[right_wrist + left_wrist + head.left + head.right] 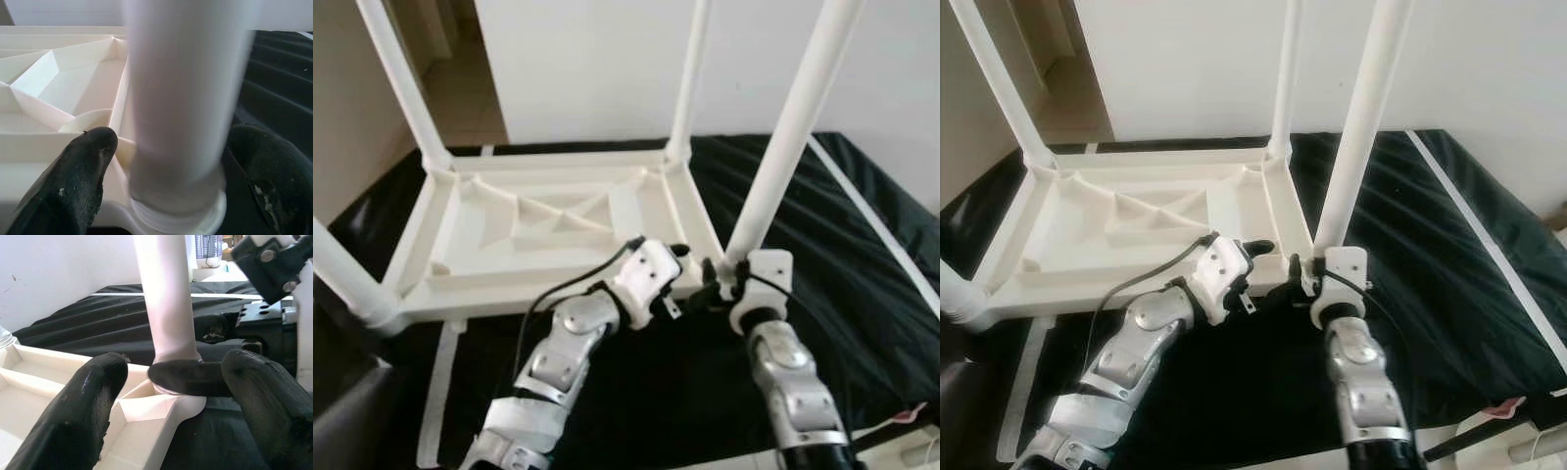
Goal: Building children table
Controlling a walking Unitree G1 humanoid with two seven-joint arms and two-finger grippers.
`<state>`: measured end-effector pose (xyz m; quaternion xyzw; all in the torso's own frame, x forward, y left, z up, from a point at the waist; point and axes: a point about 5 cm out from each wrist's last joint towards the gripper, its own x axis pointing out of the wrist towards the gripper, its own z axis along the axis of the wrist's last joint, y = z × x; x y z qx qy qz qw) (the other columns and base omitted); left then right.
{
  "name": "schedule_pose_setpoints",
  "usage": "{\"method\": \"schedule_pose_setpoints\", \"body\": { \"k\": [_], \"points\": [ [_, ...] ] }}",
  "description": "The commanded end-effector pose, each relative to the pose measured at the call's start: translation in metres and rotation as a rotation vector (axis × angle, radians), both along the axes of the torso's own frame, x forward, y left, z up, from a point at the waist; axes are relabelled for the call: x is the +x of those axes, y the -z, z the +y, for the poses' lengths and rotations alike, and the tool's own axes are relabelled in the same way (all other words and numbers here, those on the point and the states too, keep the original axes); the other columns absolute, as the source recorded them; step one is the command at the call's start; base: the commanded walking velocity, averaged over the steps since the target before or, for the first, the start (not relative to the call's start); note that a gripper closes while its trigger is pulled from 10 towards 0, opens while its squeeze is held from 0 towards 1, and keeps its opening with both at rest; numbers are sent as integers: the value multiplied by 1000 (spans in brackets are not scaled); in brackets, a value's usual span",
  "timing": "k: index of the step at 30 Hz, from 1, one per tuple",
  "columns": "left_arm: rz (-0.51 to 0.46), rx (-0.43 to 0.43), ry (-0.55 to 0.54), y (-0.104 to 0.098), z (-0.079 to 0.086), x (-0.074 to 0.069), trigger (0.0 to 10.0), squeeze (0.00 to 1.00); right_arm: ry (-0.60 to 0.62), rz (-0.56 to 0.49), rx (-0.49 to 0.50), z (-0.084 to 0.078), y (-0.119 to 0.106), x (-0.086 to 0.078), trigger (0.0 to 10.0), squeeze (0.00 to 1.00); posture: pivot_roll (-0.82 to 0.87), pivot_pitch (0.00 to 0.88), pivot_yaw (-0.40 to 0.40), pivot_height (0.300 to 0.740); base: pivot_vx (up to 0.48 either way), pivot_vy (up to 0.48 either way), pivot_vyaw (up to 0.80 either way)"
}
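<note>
A white plastic children's table (558, 292) lies upside down on a black cloth, its legs pointing up. My right gripper (720, 279) is at the base of the near right leg (793, 127), a black finger on each side of it (88, 161), open around the leg just above its socket. My left gripper (677, 269) hovers beside the same corner, open, its fingers (88, 401) spread wide with nothing between them. The leg (166, 303) and one right finger stand just beyond them.
Three other legs rise at the far left (401, 78), far right (690, 78) and near left (342, 274) corners. The black cloth (862, 274) carries white tape stripes (440, 392). A white wall stands behind, and a doorway opens at the far left.
</note>
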<state>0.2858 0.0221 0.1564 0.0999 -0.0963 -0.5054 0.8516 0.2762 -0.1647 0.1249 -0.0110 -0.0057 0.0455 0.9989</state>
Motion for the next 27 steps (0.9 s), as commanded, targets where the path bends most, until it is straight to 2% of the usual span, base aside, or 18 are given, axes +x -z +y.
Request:
{"method": "schedule_pose_setpoints", "body": {
  "k": [1,4,8,12,17,18,19,20,21,22,27],
  "points": [
    [-2,-10,-32,0,1,0,10000,0,-95,2,-9,-8,2,-1,10000,0,-4,0,-34,740,0,0,0],
    [-8,-7,-28,-1,1,2,10000,0,-218,-1,-75,-21,-1,4,10000,0,-5,0,-30,740,0,0,0],
    [-11,-6,-27,-1,1,3,10000,0,-254,-7,-96,-25,-5,11,10000,0,-4,0,-29,740,0,0,0],
    [-15,-6,-24,-2,0,4,10000,0,-353,13,-165,-24,-5,22,10000,0,-4,0,-27,740,0,0,0],
    [-19,-8,-24,-4,-1,5,10000,0,-438,21,-190,-18,-7,33,10000,0,0,0,-29,740,0,0,0],
    [-21,-10,-27,-5,-1,6,10000,0,-473,24,-203,-15,-7,36,9373,0,3,0,-32,740,0,0,0],
    [-21,-10,-27,-5,-1,6,10000,0,-473,24,-203,-15,-7,36,9373,0,3,0,-32,740,0,0,0],
    [-24,-10,-31,-6,-1,7,10000,0,-503,28,-219,-13,-7,39,4588,0,8,0,-37,740,0,0,0],
    [-24,-10,-31,-6,-1,7,10000,0,-503,28,-219,-13,-7,39,4588,0,8,0,-37,740,0,0,0],
    [-27,-12,-37,-6,-1,7,10000,0,-528,41,-232,-11,-5,40,0,0,10,0,-39,740,0,0,0],
    [-27,-16,-50,-6,1,8,10000,0,-566,84,-236,-14,2,38,0,0,16,0,-46,740,0,0,0]
  ]
}}
